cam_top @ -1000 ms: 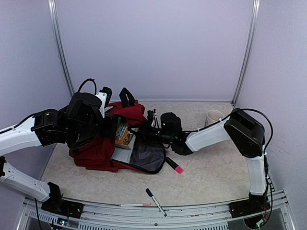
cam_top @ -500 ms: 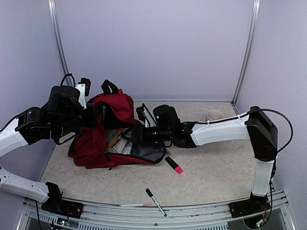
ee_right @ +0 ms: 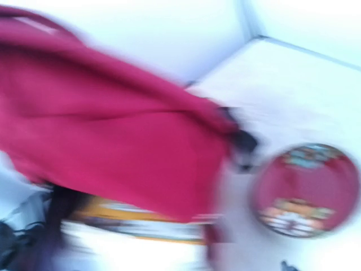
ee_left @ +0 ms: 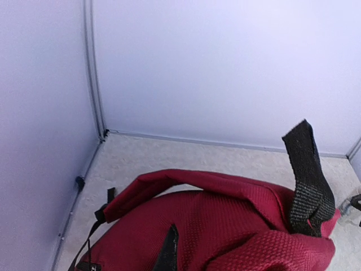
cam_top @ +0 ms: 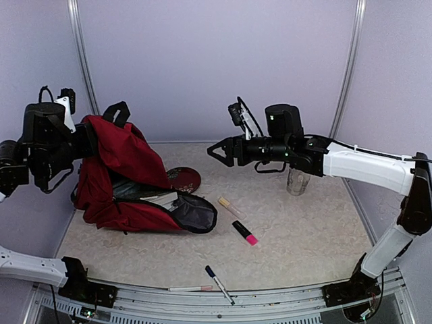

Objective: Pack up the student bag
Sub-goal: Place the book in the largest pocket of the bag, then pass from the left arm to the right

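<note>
The student bag (cam_top: pixel 128 172) was by far the biggest thing. It stood at the left side of the table (cam_top: pixel 304 229), with its upper end pulled up and its lower end resting on the surface. The open mouth sagged toward the middle and some books (cam_top: pixel 162 198) showed inside. I judged it soft and floppy, and heavy at the bottom from the books. The cloth would fold and slide, so the firm places to hold were the black carry loop (cam_top: pixel 116 111) or the stitched rim of the opening.

The left claw (cam_top: pixel 84 133) sat at the raised top of the bag. Its fingers were hidden by the fabric, but it was clenched, and it seemed to grasp the bag there, since the top hung in the air. The right claw (cam_top: pixel 216 151) hovered high, well apart from the bag and to its right. Its jaws were spread and held nothing. Its own camera was blurred.

A round red disc (cam_top: pixel 183 179) lay just behind the bag's mouth. A cup (cam_top: pixel 297 182) stood under the right arm. A pink-tipped highlighter (cam_top: pixel 245 233) and a pale marker (cam_top: pixel 229 206) lay near the opening, and a pen (cam_top: pixel 219 283) near the front edge.
</note>
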`<state>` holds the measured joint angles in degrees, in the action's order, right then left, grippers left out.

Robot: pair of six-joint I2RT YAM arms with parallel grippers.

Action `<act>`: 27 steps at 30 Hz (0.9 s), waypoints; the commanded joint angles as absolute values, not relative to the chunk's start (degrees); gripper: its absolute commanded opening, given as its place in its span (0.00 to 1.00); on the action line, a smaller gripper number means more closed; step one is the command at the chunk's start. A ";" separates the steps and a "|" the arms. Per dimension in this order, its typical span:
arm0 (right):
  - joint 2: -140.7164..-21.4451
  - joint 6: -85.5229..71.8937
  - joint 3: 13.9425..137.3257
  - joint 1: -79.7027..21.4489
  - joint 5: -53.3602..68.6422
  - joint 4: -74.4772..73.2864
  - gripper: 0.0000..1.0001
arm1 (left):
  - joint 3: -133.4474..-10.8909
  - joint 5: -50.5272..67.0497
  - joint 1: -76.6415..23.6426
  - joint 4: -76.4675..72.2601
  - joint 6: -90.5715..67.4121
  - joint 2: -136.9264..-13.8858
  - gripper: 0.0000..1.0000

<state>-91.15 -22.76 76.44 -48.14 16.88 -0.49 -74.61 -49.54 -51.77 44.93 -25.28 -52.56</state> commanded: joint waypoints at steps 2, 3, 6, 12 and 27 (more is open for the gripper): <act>-93.85 -19.73 76.45 -43.80 17.16 -5.79 0.83 | -84.39 -66.89 -50.99 36.81 -18.66 -50.33 0.00; -95.07 -19.03 77.84 -43.43 16.91 -6.56 0.83 | -85.18 -68.40 -50.98 36.45 -17.63 -50.54 0.00; -100.66 -17.01 82.57 -42.76 15.96 -9.34 0.83 | -86.30 -73.42 -50.89 33.79 -13.50 -51.25 0.00; -112.90 -14.66 96.09 -42.68 17.77 -17.01 0.81 | -86.37 -77.10 -50.29 28.32 -5.77 -53.11 0.00; -100.57 5.63 81.88 -51.15 50.74 0.29 0.79 | -91.28 -57.29 -50.18 31.75 -10.18 -58.64 0.00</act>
<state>-108.66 -3.64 85.47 -46.54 38.50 -5.67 -87.11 -61.82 -50.17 39.20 -7.94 -58.46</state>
